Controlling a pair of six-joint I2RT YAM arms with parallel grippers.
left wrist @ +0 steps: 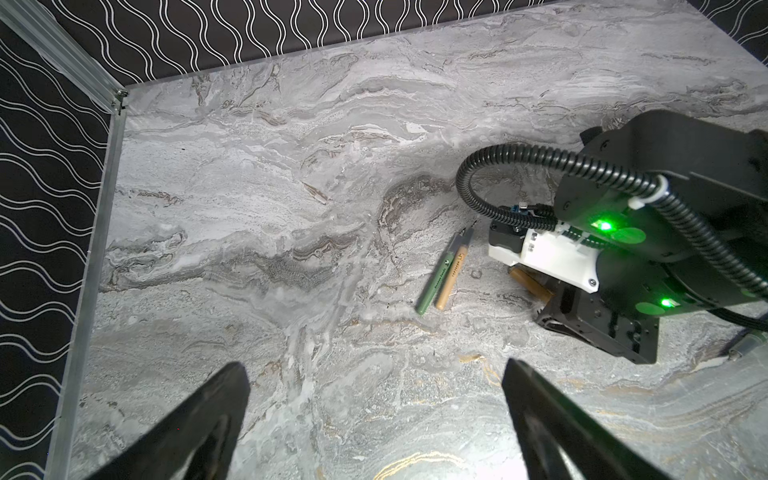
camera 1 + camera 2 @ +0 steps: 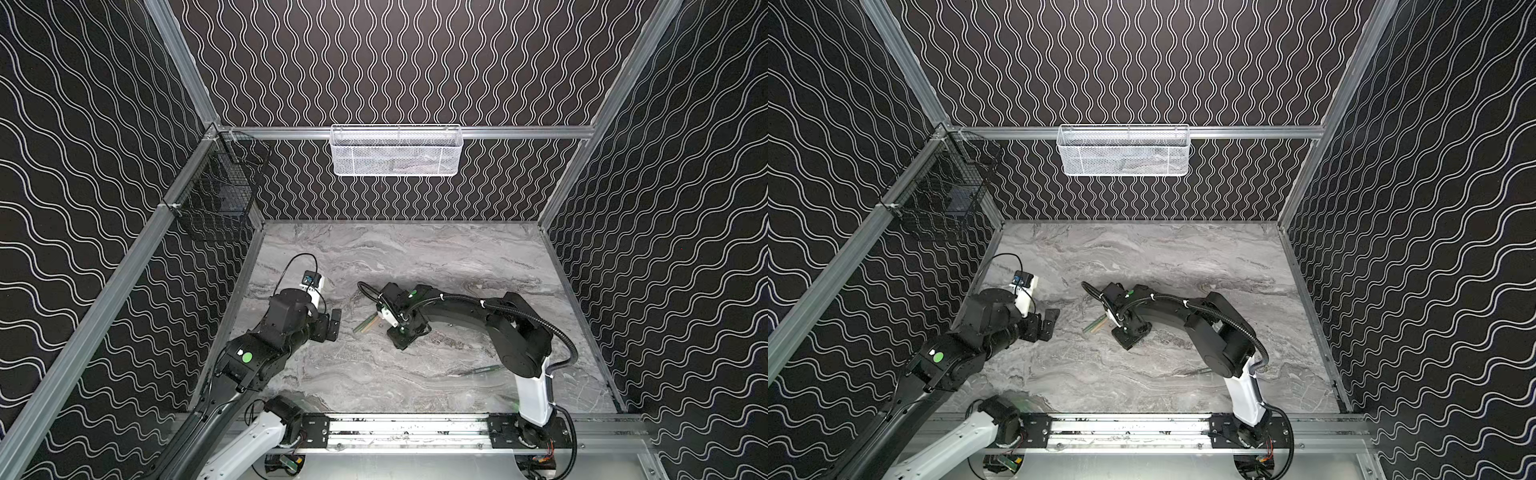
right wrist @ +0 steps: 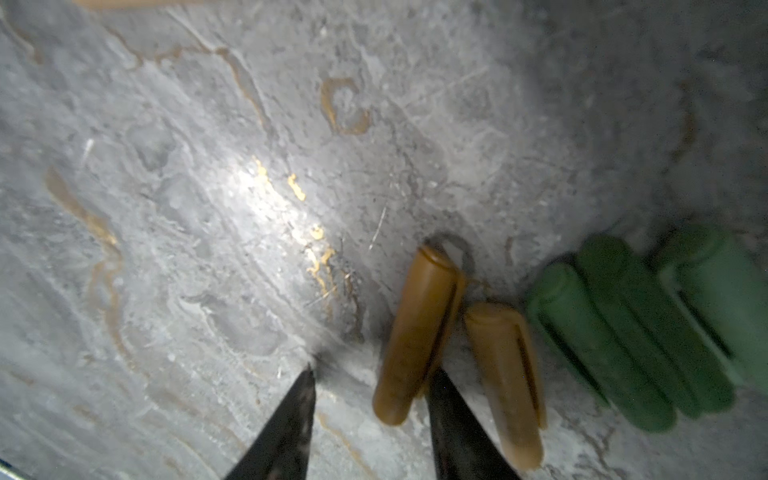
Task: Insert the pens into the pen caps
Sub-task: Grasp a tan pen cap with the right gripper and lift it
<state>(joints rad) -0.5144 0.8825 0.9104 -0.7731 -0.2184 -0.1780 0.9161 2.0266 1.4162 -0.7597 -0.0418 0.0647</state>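
Right wrist view: the right gripper (image 3: pixel 372 374) is low over the grey marble-patterned counter (image 3: pixel 208 208), jaws partly open. One short, stubby orange pen cap (image 3: pixel 415 328) lies between them. It rests against one dark fingertip (image 3: pixel 451 419), with a clear gap to the other, so it is not clamped. A second orange pen cap (image 3: pixel 505 382) lies just beside it, outside the jaws. Next come three green pen caps (image 3: pixel 648 328), touching in a row and blurred.

Left wrist view: the left gripper (image 1: pixel 374 365) has its jaws spread wide, holding nothing. Only this view shows clearly a thin green pen (image 1: pixel 438 282) and a thin orange-tan pen (image 1: pixel 453 276), touching side by side, flat on the counter near the right gripper.

In both top views the pens are a small streak, and the right wrist hides the caps. In a top view, a thin dark stick (image 2: pixel 482 369) beside the right arm is too faint to identify.
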